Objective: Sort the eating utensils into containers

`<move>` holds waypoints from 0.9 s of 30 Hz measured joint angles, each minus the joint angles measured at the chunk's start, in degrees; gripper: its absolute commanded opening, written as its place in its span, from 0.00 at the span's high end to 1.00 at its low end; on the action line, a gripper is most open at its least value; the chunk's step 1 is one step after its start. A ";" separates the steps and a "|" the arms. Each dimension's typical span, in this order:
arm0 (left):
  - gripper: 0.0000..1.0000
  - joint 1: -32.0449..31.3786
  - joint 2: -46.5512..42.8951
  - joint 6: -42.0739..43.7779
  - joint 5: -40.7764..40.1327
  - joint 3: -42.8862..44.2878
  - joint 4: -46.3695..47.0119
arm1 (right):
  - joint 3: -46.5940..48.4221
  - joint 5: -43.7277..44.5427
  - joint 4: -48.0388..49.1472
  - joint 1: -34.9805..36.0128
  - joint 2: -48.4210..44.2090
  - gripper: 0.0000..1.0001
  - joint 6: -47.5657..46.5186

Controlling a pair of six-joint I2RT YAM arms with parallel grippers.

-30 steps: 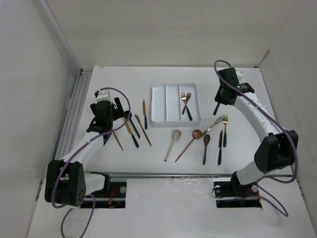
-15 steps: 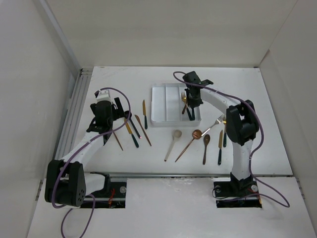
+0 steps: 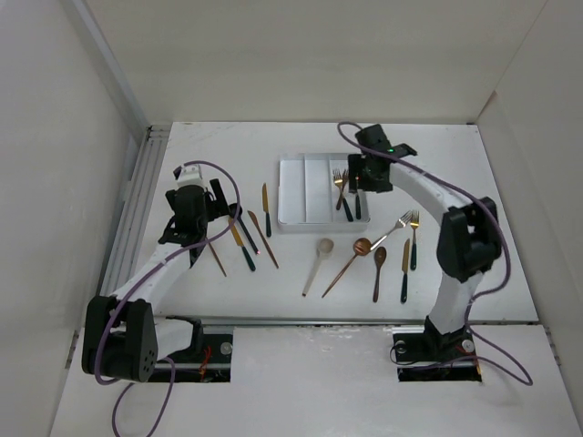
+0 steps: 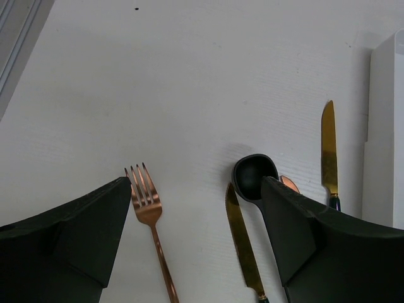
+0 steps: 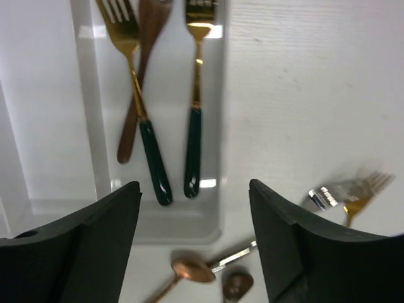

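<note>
**While three forks lay in the tray, both tools hung spread and empty**

Seen from overhead, the white tabletop (image 3: 228, 146) filled the middle of the frame. Just above centre on it sat the white tray (image 3: 291, 193), with three long compartments side by side.

The right tool (image 3: 358, 175) hung over the tray's right-hand compartment, its jaws spread wide and pinching nothing. In its own wrist view, three forks lay lengthwise in that compartment. A gold fork (image 5: 151, 158) with a dark green handle crossed an all-copper fork (image 5: 129, 136), and a second green-handled fork (image 5: 192, 151) lay just beside them.

At the left of the overhead frame, the left tool (image 3: 194, 217) sat low over the tabletop, jaws likewise spread and empty. Its wrist view showed a copper fork (image 4: 150, 208), a gold knife (image 4: 243, 246) and a black spoon (image 4: 254, 177) lying on the tabletop between the fingers.

Below the tray in the overhead frame, a cream spoon (image 3: 319, 262) and a copper spoon (image 3: 346, 264) lay near each other among other loose cutlery.
</note>
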 measured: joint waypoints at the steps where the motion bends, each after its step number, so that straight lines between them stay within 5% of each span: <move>1: 0.19 0.02 -0.17 0.00 0.00 -0.07 0.02 | -1.92 -0.04 -0.44 -0.92 -3.17 0.31 0.44; 6: 0.19 0.00 -0.37 0.00 0.35 -0.46 0.42 | -12.87 -0.57 -1.25 -12.09 -18.38 0.60 2.75; 9: 0.19 0.00 -0.37 0.02 0.57 -1.03 0.50 | -21.09 -0.81 -1.88 -19.41 -21.05 0.66 4.11; 15: 0.19 0.02 -0.35 -0.02 1.14 -1.66 0.52 | -34.58 -4.42 -4.15 -21.22 -19.21 0.66 6.67; 27: 0.19 0.00 -0.35 -0.09 1.20 -1.77 0.85 | -36.02 -5.07 -2.19 -22.51 -16.90 0.66 8.04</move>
